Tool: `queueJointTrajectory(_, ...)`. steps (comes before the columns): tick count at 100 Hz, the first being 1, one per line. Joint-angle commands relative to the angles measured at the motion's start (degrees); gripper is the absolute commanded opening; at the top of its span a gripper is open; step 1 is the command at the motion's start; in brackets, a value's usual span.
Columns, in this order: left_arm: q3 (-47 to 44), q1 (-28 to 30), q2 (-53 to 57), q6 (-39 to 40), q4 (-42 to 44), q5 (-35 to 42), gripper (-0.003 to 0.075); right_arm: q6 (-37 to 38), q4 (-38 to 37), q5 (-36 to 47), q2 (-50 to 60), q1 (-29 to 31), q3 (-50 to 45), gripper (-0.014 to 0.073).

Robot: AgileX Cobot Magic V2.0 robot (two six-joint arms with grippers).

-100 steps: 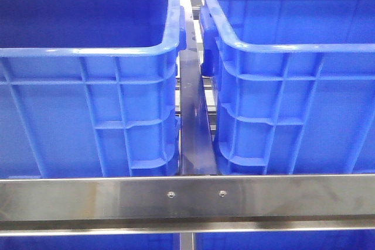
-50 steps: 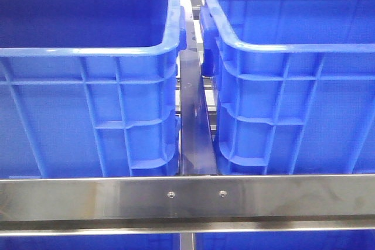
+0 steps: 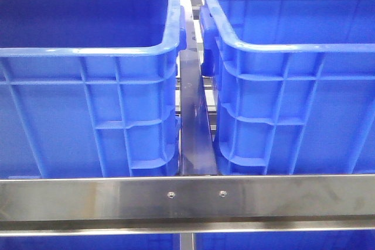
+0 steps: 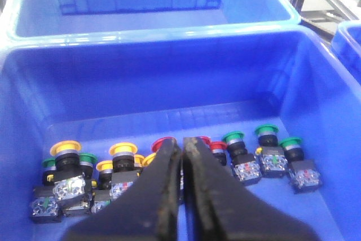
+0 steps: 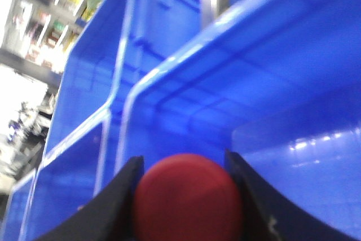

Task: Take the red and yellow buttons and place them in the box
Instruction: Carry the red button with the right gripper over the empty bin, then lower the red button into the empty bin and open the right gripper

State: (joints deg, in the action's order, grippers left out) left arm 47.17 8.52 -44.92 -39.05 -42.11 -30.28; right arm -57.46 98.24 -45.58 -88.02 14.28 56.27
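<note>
In the right wrist view the right gripper [image 5: 183, 196] clamps a red button [image 5: 188, 196] between its fingers, above a blue crate [image 5: 293, 111]. The left gripper [image 4: 183, 150] has its fingers pressed together on nothing, over a crate [image 4: 169, 83] whose floor carries yellow buttons [image 4: 123, 150] at 9 o'clock of the fingertips and green ones [image 4: 267, 131] at 3 o'clock. No writing is readable anywhere.

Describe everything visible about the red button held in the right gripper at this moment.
The red button shows in the right wrist view, as a smooth, rounded, matte red cap that looks plastic. It sits clamped between the two dark fingers of the right gripper, which touch it on both sides. Its body below the cap shows at the top right of the exterior view, dark with a yellow part, but is blurred, so no markings can be read. Behind it are the walls of blue crates; nothing else touches it.
</note>
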Motion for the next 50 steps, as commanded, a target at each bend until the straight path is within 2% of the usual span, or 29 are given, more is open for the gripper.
queueJointTrajectory(1, 1.6, 0.0, 0.3, 0.5, -2.3, 4.0, -0.0019, -0.9, 6.2, -2.0, -2.3, 0.3, 2.3, 0.0000)
queueJointTrajectory(25, 1.6, 0.0, 0.3, 0.5, -2.3, 4.0, -0.0019, -0.9, 7.6, -5.1, -14.2, -1.5, 8.2, 0.0000)
queueJointTrajectory(50, 1.6, 0.0, 0.3, 0.5, -2.4, 4.0, -0.0019, -0.9, 7.6, -2.7, -20.8, -5.2, 14.5, 0.0000)
